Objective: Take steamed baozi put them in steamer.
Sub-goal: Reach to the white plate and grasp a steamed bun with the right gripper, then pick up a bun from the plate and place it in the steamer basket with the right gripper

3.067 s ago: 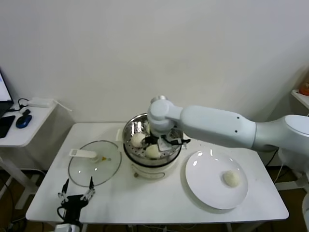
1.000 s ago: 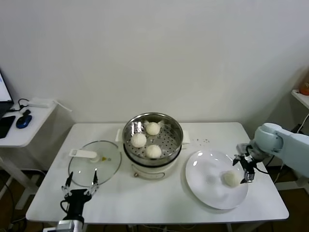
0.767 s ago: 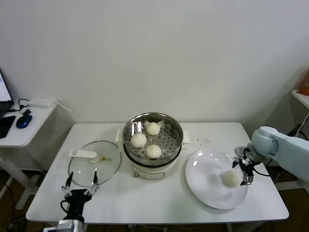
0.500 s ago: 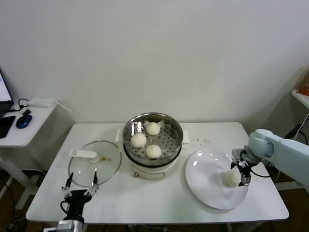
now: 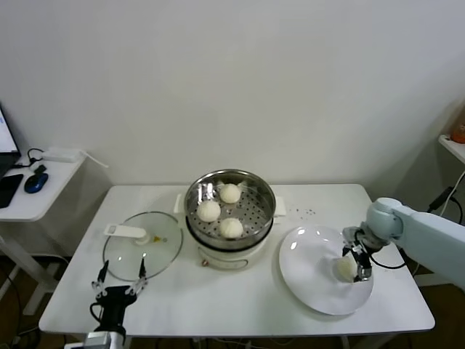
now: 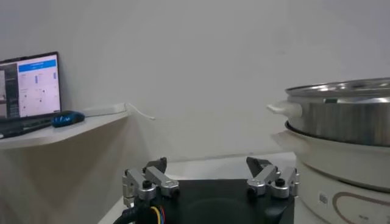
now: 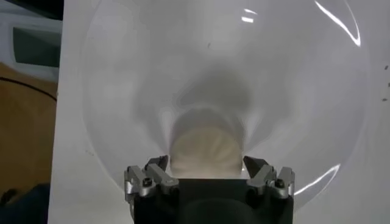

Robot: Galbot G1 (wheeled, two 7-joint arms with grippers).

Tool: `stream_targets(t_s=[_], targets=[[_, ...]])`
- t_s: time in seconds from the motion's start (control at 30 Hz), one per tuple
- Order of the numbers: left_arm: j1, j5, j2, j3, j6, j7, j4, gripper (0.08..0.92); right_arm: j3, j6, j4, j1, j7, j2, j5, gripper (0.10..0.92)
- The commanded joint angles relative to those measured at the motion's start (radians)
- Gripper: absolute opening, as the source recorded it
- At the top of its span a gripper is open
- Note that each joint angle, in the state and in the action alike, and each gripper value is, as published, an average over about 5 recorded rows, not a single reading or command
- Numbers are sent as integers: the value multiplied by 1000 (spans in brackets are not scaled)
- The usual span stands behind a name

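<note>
Three white baozi (image 5: 230, 227) lie in the shiny steamer (image 5: 263, 193) at the table's middle. A fourth baozi (image 5: 343, 269) lies on the large white plate (image 5: 309, 280) at the right. My right gripper (image 5: 352, 263) is open and stands over this baozi, one finger on each side. In the right wrist view the baozi (image 7: 206, 149) sits between the open fingers (image 7: 152, 175), which stand apart from it. My left gripper (image 5: 119, 282) is open and empty at the table's front left, near the glass lid.
A flat glass lid (image 5: 142, 244) with a white handle lies left of the steamer. The steamer's wall (image 6: 347, 115) shows in the left wrist view. A side desk with a mouse (image 5: 35, 182) stands at the far left.
My right gripper left the steamer and crossed to the plate. In the last second it has closed in on the last baozi from the right and now straddles it. The left arm stayed still.
</note>
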Motion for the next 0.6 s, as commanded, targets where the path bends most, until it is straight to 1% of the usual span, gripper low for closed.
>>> stream_targets(t_s=[0.03, 0.1, 0.23, 0.33, 0.47, 0.6], targets=[[1, 0, 1, 0, -1, 0, 1, 823, 9, 1, -8, -8, -1, 10, -3, 817], [2, 0, 0, 0, -1, 0, 1, 823, 9, 1, -8, -7, -1, 9, -2, 800], [3, 0, 0, 0, -1, 0, 0, 823, 11, 1, -7, -7, -1, 8, 1, 727], [3, 0, 0, -1, -2, 0, 0, 823, 12, 1, -3, -7, 1, 5, 6, 692], [4, 0, 0, -1, -3, 0, 1, 823, 7, -5, 6, 14, 3, 1, 38, 680], [5, -2, -1, 1, -5, 0, -1, 823, -42, -27, 22, 102, 9, -2, 140, 679]])
